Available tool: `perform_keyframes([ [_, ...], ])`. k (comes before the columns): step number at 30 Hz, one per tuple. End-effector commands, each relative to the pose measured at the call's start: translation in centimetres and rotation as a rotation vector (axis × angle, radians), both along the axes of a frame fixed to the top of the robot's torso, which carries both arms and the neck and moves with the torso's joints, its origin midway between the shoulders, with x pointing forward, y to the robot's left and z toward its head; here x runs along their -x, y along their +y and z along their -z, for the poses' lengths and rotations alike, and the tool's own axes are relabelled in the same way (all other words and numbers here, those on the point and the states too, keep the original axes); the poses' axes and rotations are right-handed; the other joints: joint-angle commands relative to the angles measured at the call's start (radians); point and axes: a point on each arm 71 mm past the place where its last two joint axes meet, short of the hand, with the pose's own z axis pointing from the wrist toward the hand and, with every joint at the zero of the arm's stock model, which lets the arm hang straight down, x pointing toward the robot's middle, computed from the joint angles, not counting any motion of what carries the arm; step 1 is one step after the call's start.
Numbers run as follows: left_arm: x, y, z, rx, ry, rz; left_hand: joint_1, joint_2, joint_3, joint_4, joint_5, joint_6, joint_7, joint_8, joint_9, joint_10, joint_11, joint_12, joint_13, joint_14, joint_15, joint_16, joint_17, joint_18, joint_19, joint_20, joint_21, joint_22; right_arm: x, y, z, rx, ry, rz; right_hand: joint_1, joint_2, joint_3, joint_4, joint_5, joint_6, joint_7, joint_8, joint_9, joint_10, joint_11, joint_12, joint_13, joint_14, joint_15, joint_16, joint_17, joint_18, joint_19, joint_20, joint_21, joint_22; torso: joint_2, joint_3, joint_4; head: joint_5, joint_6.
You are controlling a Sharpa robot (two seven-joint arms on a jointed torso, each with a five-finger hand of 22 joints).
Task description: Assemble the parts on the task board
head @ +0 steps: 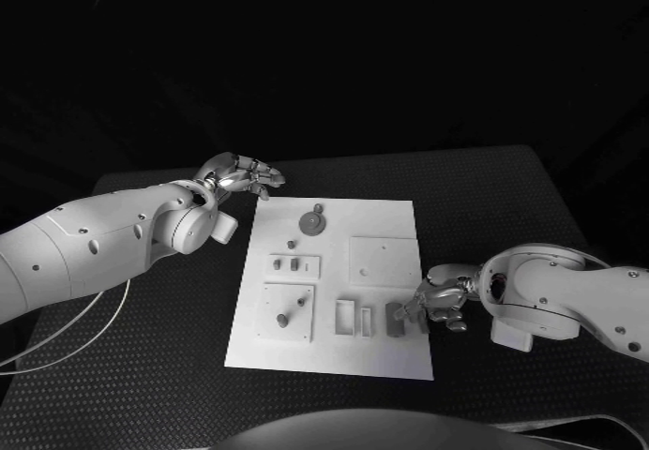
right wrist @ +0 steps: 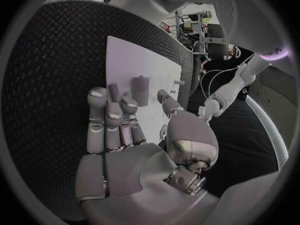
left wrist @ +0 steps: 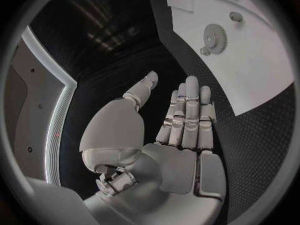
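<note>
The white task board lies in the middle of the black table. A grey gear lies flat near its far edge, and small pegs stand below it. My left hand hovers off the board's far left corner, fingers straight, thumb apart, holding nothing. The left wrist view shows the gear beyond that hand. My right hand is at the board's right edge, its fingertips beside an upright grey part. In the right wrist view its fingers are bent toward the grey part, and nothing is gripped.
Two narrow slots and a square panel with two pegs sit in the board's near half. A raised square plate sits near its right edge. A thin cable loops over the table at the left.
</note>
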Motion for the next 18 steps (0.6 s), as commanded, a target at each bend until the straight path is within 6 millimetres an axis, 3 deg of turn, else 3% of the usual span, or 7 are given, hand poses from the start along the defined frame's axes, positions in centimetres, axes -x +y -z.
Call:
perform_keyframes([
  [1, 0.0, -0.3, 0.0, 0.013, 0.004, 0.016, -0.011, 0.0, 0.0, 0.007, -0.006, -0.008, 0.0, 0.004, -0.001, -0.001, 0.003, 0.002, -0.001, -0.006, 0.002, -0.005, 0.001, 0.004, 0.006, 0.0, -0.006, 0.001, -0.2, 0.3, 0.1, 0.014, -0.02, -0.004, -0.009, 0.002, 0.0, -0.007, 0.006, 0.052, -0.002, -0.004, -0.002, -0.02, -0.024, 0.007, -0.002, 0.008, -0.002, -0.005, 0.003, 0.064, 0.008, -0.004, 0.007, 0.011, 0.0, -0.0001, 0.0001, 0.003, -0.001],
  [14, 0.1, -0.4, 0.0, 0.013, 0.004, 0.018, -0.012, 0.001, 0.0, 0.008, -0.006, -0.008, 0.0, 0.004, -0.002, -0.002, 0.003, 0.002, -0.002, -0.006, 0.002, -0.005, 0.001, 0.004, 0.006, -0.001, -0.006, 0.002, -0.2, 1.5, 0.9, 0.018, -0.001, -0.025, -0.003, 0.012, 0.014, -0.033, -0.004, 0.057, -0.002, -0.01, -0.004, -0.02, -0.024, 0.011, -0.01, 0.013, -0.002, -0.015, 0.016, 0.064, 0.008, -0.002, 0.01, 0.011, 0.001, -0.0016, -0.0002, 0.006, -0.003],
  [18, 0.1, -0.3, 0.0, 0.013, 0.006, 0.017, -0.013, 0.001, 0.0, 0.008, -0.006, -0.008, 0.0, 0.004, -0.002, -0.002, 0.003, 0.002, -0.002, -0.006, 0.002, -0.005, 0.001, 0.004, 0.006, -0.001, -0.007, 0.002, -0.5, 1.7, 1.4, 0.049, -0.031, -0.033, 0.015, 0.005, 0.055, -0.043, -0.046, 0.062, -0.001, -0.016, -0.006, -0.021, -0.023, 0.015, -0.017, 0.019, -0.001, -0.027, 0.029, 0.064, 0.01, 0.002, 0.011, 0.008, 0.0, -0.0006, -0.0004, 0.008, -0.006],
])
